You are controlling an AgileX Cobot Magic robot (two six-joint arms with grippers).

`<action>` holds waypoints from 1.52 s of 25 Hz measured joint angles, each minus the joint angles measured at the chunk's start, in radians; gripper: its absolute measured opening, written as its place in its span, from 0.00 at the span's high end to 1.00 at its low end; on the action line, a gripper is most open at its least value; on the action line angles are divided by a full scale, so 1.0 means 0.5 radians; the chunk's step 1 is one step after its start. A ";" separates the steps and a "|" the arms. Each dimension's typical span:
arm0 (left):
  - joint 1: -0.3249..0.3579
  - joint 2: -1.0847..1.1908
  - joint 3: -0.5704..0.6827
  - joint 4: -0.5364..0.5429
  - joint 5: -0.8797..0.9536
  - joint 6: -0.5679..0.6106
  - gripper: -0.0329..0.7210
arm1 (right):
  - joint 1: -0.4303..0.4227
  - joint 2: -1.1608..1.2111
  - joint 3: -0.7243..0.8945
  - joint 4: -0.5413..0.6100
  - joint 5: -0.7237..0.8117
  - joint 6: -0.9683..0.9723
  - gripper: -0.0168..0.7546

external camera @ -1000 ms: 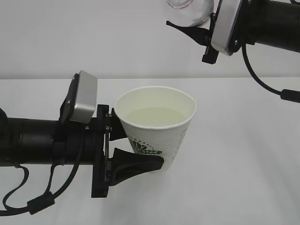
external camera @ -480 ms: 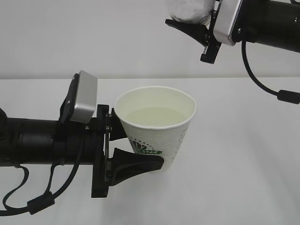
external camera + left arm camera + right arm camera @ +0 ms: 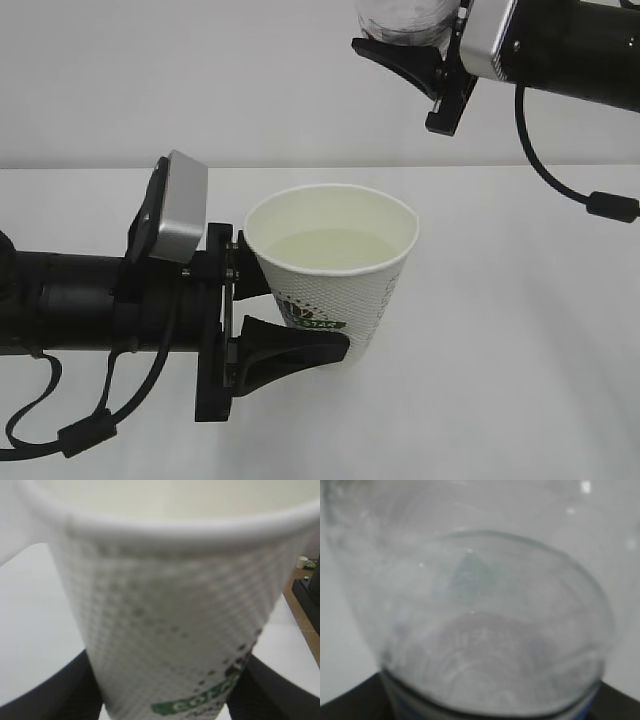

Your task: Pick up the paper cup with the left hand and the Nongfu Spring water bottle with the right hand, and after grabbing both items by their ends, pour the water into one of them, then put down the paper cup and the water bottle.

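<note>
Left hand (image 3: 262,318) reaches in from the left, level with the table; its black fingers (image 3: 295,350) are clamped on the lower wall of the paper cup (image 3: 335,275), one finger on the near side, the other behind the cup and mostly hidden; cup upright, rim well above the fingers, green logo sitting just at the near fingertip; cup base hidden behind that finger, so whether it touches the table (image 3: 520,340) cannot be told.

Water (image 3: 330,248) lies inside the cup, pale, its surface some way below the rim.

Left wrist view: cup wall (image 3: 170,630) fills the frame, dotted texture, rolled rim at the top; dark fingers (image 3: 55,695) press either side at the bottom corners; green lettering low between them, blurred.

Right hand (image 3: 405,50) enters from the upper right, raised high above the table; its fingers (image 3: 400,62) grasp the water bottle (image 3: 400,18), of which only a clear rounded part shows above the near finger, cut off by the top edge; bottle sits up and to the right of the cup, well apart from it.

Right wrist view: clear bottle (image 3: 480,630) close and blurred, filling the frame between the dark fingers (image 3: 350,702) at the lower corners; a thin blue band at the bottom edge.
</note>
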State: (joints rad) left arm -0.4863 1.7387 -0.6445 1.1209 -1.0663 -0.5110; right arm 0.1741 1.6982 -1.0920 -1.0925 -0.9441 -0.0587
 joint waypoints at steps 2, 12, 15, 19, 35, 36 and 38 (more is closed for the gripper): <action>0.000 0.000 0.000 0.000 0.000 0.000 0.30 | 0.000 0.000 0.000 0.000 0.000 0.027 0.40; 0.000 0.000 0.000 0.000 -0.029 0.000 0.30 | 0.000 0.000 0.000 0.000 0.000 0.186 0.40; 0.000 0.000 0.000 -0.002 -0.029 0.000 0.30 | 0.000 0.000 0.000 0.000 0.000 0.254 0.40; 0.000 0.000 0.000 -0.002 -0.029 0.000 0.30 | 0.000 0.000 0.000 0.000 -0.004 0.372 0.40; 0.000 0.000 0.000 -0.015 -0.029 0.000 0.30 | 0.003 0.000 0.000 0.000 -0.117 0.629 0.40; 0.000 0.000 0.000 -0.015 -0.029 0.000 0.30 | 0.003 0.000 0.000 0.000 -0.117 0.639 0.40; 0.000 0.000 0.000 -0.015 -0.029 0.000 0.30 | 0.003 0.000 0.000 0.000 -0.117 0.666 0.40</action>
State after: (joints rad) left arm -0.4863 1.7387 -0.6445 1.1132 -1.0807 -0.5110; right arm 0.1756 1.6982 -1.0920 -1.0925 -1.0026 0.2745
